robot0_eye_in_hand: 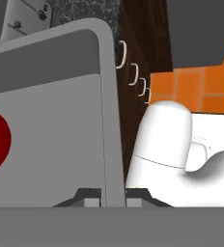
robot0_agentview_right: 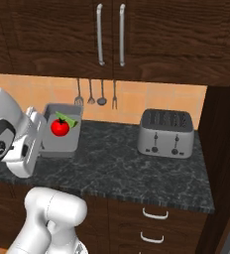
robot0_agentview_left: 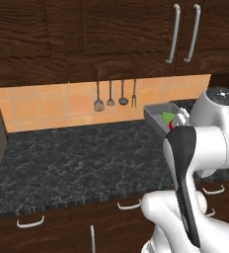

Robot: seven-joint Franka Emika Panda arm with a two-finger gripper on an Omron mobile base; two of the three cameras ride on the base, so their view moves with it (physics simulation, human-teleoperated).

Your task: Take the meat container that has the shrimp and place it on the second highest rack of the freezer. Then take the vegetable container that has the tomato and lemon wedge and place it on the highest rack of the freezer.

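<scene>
Gripper (robot0_eye_in_hand: 113,200): two small dark tips clamped on the thin side wall of the tray, one either side.
Container (robot0_agentview_right: 67,145): shallow matte-grey rectangular tray with rounded corners, held lifted above the speckled black stone counter (robot0_agentview_right: 137,168).
Tomato (robot0_agentview_right: 60,127): round glossy red ball inside the tray.
Lemon wedge (robot0_agentview_right: 70,120): flat green triangle just beside the tomato.
Toaster (robot0_agentview_right: 166,133): boxy brushed-metal, well apart on the right.

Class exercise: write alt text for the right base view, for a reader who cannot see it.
The robot's claw is shut on the rim of a grey container holding a tomato and lemon wedge, above a dark counter with a toaster.
</scene>
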